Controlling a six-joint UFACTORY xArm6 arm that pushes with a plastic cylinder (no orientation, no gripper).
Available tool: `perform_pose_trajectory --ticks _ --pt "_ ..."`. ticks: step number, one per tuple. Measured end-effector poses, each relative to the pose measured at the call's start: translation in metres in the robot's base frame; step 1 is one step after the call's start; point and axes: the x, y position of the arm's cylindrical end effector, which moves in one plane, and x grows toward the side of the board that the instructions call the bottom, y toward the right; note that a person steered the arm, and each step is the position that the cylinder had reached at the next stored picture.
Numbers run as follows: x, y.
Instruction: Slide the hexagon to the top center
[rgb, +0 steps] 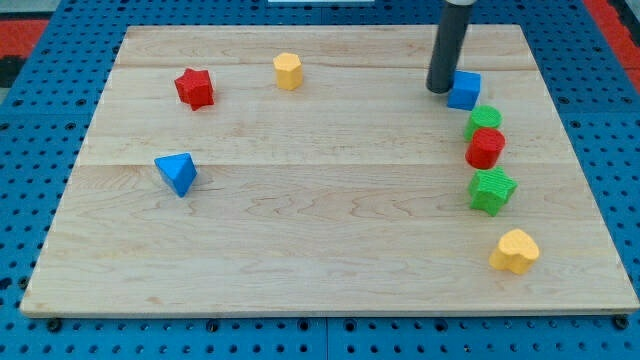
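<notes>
At the view's upper right, my tip touches the blue cube; no hand exists.

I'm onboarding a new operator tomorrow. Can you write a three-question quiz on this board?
1. True or false: my tip is beside the blue cube.
2. How many green blocks are on the board?
3. Which block lies nearest the yellow hexagon? A) red star B) blue pyramid C) yellow heart

Key: 1 true; 2 two; 3 A.
</notes>
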Motion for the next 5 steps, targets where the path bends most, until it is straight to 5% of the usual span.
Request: perform_pose_trajectory --ticks 3,5 --pt "0.011 0.013" --pt "0.009 -0.103"
